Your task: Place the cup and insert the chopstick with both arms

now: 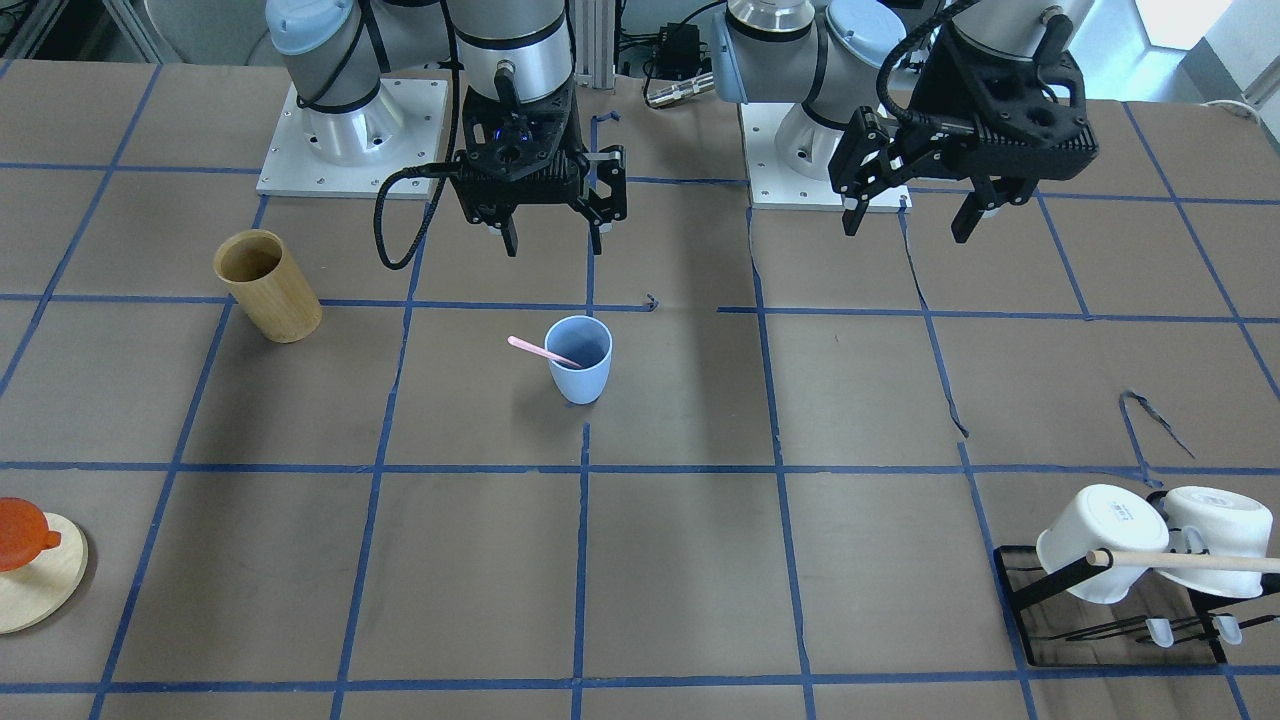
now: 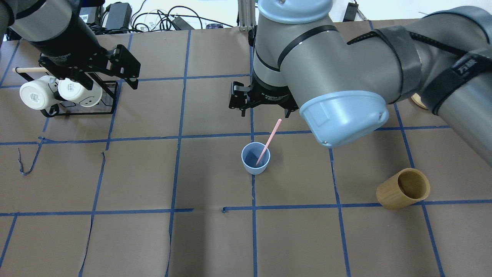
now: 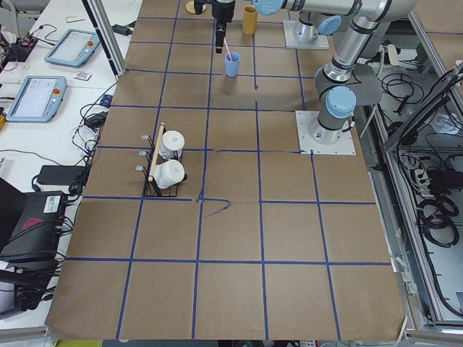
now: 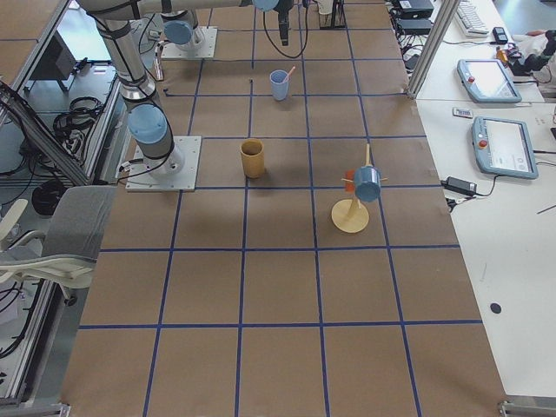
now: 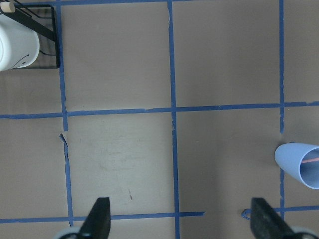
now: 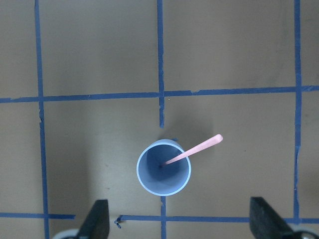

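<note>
The pale blue cup [image 1: 579, 358] stands upright near the table's middle, also in the overhead view [image 2: 255, 158] and the right wrist view [image 6: 164, 169]. A light-pink chopstick [image 2: 268, 142] leans inside it, its top end sticking out over the rim [image 6: 197, 149]. My right gripper [image 1: 553, 239] hangs open and empty above and behind the cup. My left gripper [image 1: 910, 219] is open and empty, raised off to the side, far from the cup; the cup shows at its wrist view's right edge [image 5: 300, 164].
A tan bamboo cup [image 1: 267, 285] stands on the robot's right side. A black rack [image 1: 1130, 600] with two white mugs [image 1: 1105, 540] and a wooden rod sits on the left side. A round wooden stand [image 1: 35, 580] with an orange piece is at the table's edge.
</note>
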